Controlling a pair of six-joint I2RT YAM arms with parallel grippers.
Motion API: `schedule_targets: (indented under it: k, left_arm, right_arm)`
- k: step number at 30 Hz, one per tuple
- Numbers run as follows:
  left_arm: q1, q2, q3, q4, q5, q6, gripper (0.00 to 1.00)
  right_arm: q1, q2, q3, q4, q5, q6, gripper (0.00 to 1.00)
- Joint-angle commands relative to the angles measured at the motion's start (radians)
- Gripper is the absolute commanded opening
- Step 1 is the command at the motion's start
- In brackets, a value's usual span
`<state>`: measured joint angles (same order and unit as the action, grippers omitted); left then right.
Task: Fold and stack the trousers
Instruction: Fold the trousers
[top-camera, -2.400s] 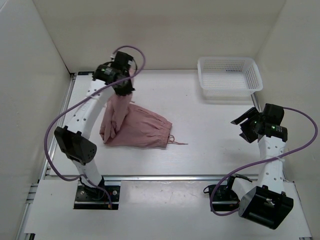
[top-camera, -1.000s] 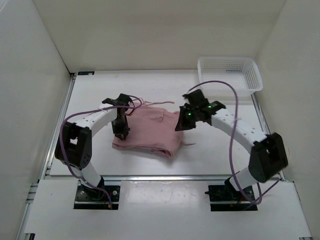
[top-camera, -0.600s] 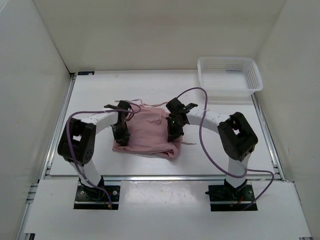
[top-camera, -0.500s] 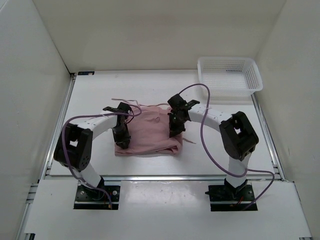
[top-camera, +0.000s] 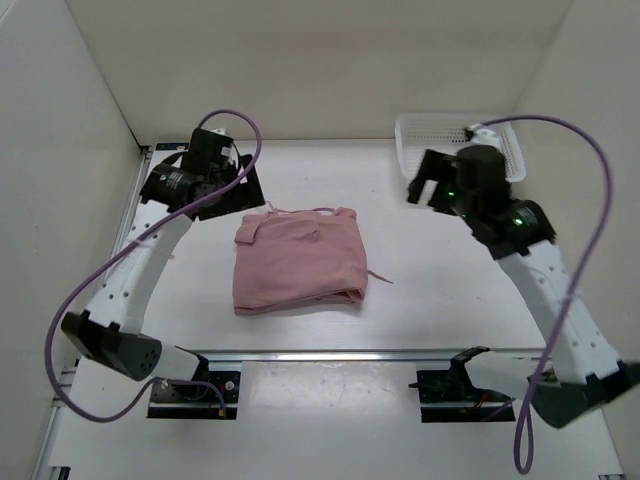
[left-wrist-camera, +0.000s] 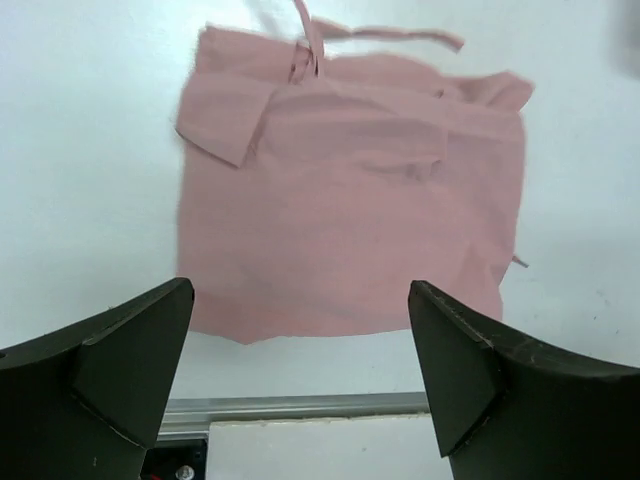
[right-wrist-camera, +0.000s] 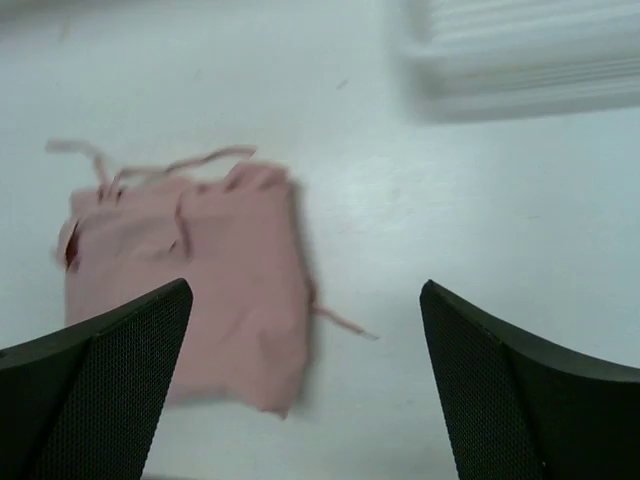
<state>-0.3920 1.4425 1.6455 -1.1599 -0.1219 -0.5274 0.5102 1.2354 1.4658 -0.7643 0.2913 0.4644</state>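
The dusty-pink trousers (top-camera: 298, 262) lie folded into a rough square on the white table, with drawstring ends trailing at the far edge and the right side. In the left wrist view the trousers (left-wrist-camera: 350, 200) fill the middle, with a small flap at their upper left. My left gripper (top-camera: 226, 192) hangs open, high above the table behind the trousers' far-left corner, with nothing in it (left-wrist-camera: 300, 292). Raised to the far right near the basket, my right gripper (top-camera: 428, 188) is open and empty (right-wrist-camera: 305, 292). The trousers (right-wrist-camera: 190, 280) lie below and to its left.
A white mesh basket (top-camera: 440, 130) stands at the back right, partly behind my right arm; in the right wrist view the basket (right-wrist-camera: 520, 50) is blurred. An aluminium rail (top-camera: 330, 353) runs along the table's near edge. White walls close in the left, back and right.
Both grippers were down on the trousers' left and right edges, closed on the cloth. They have opened, let go, and risen back and outward. The trousers now lie flat and squarer.
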Motion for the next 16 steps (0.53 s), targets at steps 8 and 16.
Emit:
schedule_targets:
  k: [8, 16]
  left_arm:
    - [0.033, -0.188, 0.157, -0.090, -0.163, 0.009, 1.00]
    - [0.105, -0.249, 0.175, -0.067, -0.163, 0.029, 1.00]
  right_arm:
    - [-0.309, -0.215, -0.140, -0.167, 0.154, -0.101, 0.99]
    - [-0.411, -0.283, -0.153, -0.178, 0.166, -0.099, 0.99]
